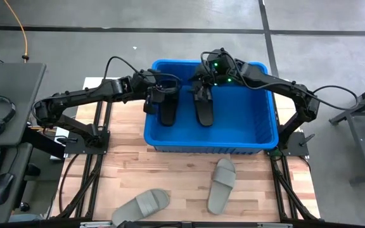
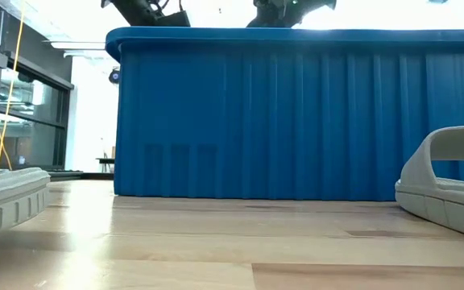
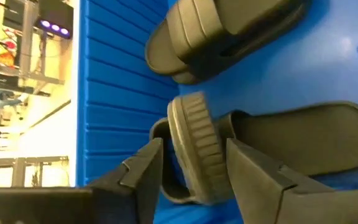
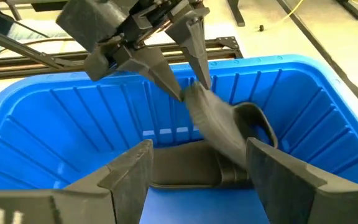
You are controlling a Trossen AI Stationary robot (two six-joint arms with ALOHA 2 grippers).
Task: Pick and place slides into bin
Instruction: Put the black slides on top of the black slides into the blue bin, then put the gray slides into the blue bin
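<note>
The blue bin stands at the table's far middle; its near wall fills the low view. My left gripper is inside the bin at its left side, opening to let go of a black slide. It also shows in the right wrist view. My right gripper is open and empty, hovering over a second black slide that lies on the bin floor. Two light grey slides lie on the table near its front edge. My left gripper is releasing the black slide's ribbed strap from between its two fingers, one on each side of the band. The fingers come from above, slanting in from the table's left. The slide hangs tilted below them; its lower end is hidden behind my right gripper's fingers.
The bin's ribbed walls close in on both grippers, which are close together. The grey slides show large in the low view, at the left and the right. Bare wooden tabletop lies in front of the bin.
</note>
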